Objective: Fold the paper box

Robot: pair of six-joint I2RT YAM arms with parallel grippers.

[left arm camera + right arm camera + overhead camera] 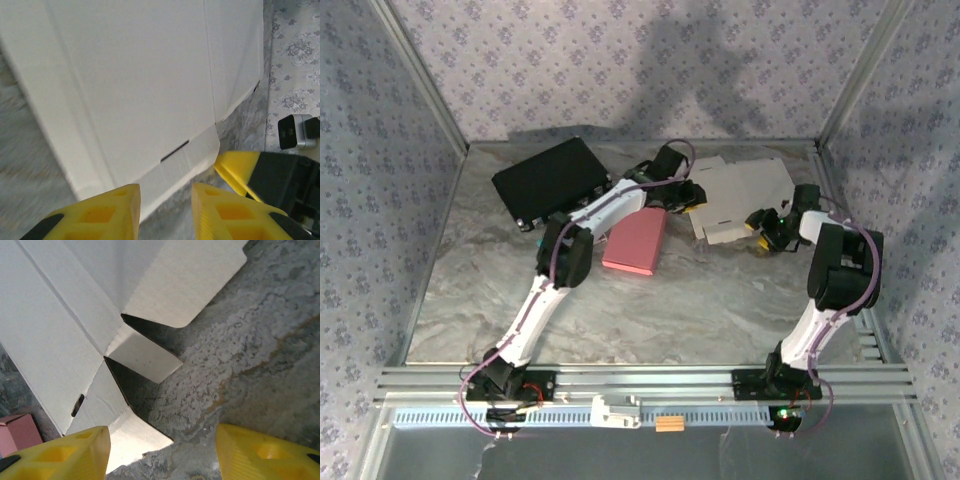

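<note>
Two open jaws flank the paper box [740, 195]; pink box [635, 242], black case [548, 178] nearby

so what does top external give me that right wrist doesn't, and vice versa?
Top external adds: the black case at the back left, and the left gripper at the left edge of the paper box. Right wrist adds flap detail: a small tab that seems lifted, with shadow under it, and a slot cut in the panel. Shared: the paper box, the pink box, the table, and the right gripper, jaws open with nothing between.
</note>
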